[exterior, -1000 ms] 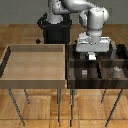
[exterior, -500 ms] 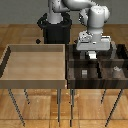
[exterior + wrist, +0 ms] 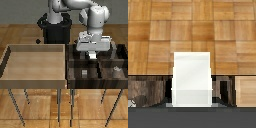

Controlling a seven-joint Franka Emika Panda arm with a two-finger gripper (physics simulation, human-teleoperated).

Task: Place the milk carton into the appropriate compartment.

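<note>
The milk carton (image 3: pixel 191 79) is a small white-grey box that fills the middle of the wrist view, close to the camera. In the exterior view it shows as a pale bit (image 3: pixel 92 55) under the white hand. My gripper (image 3: pixel 91 56) is shut on it and holds it above the back left compartment (image 3: pixel 80 59) of the dark brown partitioned tray (image 3: pixel 70 70). The fingers themselves are hidden in the wrist view.
A short grey cube (image 3: pixel 84 73) lies in the front left cell and a small roundish grey item (image 3: pixel 116 70) in the front right cell. A large light tan undivided tray (image 3: pixel 35 62) stands at the exterior view's left. Both rest on thin-legged stands over a wood floor.
The hand with the carton has hardly moved and stays above the dark tray. Nothing else has moved.
</note>
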